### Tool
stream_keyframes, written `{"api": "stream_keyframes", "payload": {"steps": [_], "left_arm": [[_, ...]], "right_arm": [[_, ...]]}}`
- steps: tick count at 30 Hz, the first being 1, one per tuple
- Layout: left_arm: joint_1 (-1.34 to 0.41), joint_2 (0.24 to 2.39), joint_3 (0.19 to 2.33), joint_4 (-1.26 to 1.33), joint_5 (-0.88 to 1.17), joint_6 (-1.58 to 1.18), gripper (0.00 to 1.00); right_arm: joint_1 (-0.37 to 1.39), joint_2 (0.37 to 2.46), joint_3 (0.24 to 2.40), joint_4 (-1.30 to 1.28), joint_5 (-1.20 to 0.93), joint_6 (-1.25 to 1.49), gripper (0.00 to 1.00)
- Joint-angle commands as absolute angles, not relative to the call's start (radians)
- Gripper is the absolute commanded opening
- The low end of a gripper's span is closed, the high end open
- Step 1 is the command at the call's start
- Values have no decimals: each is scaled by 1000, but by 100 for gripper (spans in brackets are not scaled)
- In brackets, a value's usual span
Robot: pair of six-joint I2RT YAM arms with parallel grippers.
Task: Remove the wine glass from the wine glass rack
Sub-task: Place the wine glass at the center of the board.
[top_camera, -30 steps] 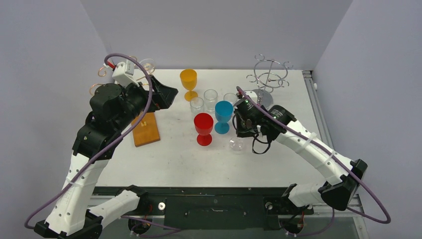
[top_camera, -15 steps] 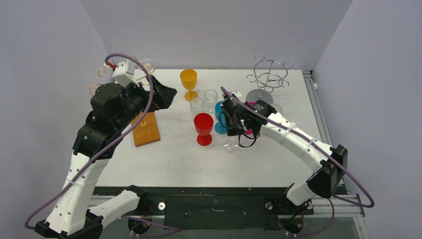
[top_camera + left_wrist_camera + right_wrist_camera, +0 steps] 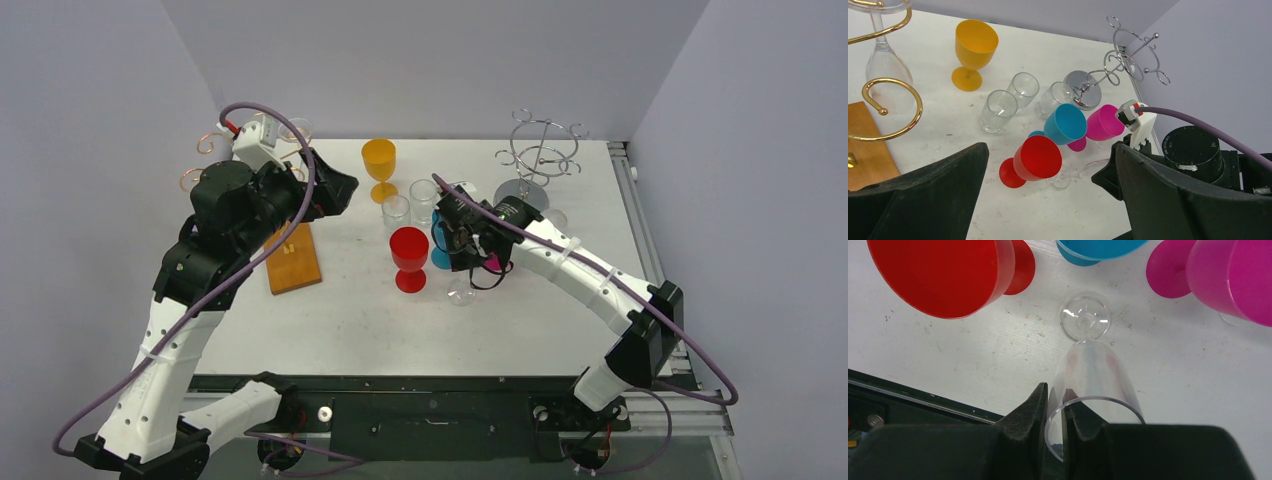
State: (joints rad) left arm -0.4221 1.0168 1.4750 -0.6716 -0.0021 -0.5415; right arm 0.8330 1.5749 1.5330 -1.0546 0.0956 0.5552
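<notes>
Though the top view hides it, right pincer [image 3: 1054,402] clamps wine glass [image 3: 1093,372].

White scuffed table [image 3: 340,320], pale lilac walls [image 3: 430,60] on three sides, even light

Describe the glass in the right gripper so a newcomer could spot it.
On the white table, find the red goblet. Just right of its foot, on the near side, is a clear wine glass, rim pinched by the right gripper. The other clear glasses are farther back, untouched.
</notes>
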Motion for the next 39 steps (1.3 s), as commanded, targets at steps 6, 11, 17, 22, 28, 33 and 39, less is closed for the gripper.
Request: {"api": "stream_keyframes", "payload": {"steps": [6, 11, 17, 22, 28, 33, 39], "left_arm": [[-406, 1023, 1478, -615, 42, -545, 96], [-397, 1029, 1478, -610, 50, -552, 96], [-392, 1042, 1474, -601, 62, -566, 96], [-386, 1050, 1470, -591, 68, -579, 96], [-376, 1063, 1470, -580, 71, -602, 96], [-361, 1080, 1490, -578, 71, -612, 96], [-329, 1111, 1545, -583, 68, -620, 96]], "right_arm": [[842, 1585, 1597, -1050, 90, 529, 21], [842, 1580, 1602, -1050, 89, 527, 28], [842, 1559, 1619, -1053, 95, 529, 35], [841, 1539, 1631, -1054, 95, 529, 38], [842, 1511, 1637, -1051, 89, 528, 39], [842, 1481, 1643, -1047, 84, 527, 41], [842, 1421, 1638, -1028, 74, 525, 45]]}}
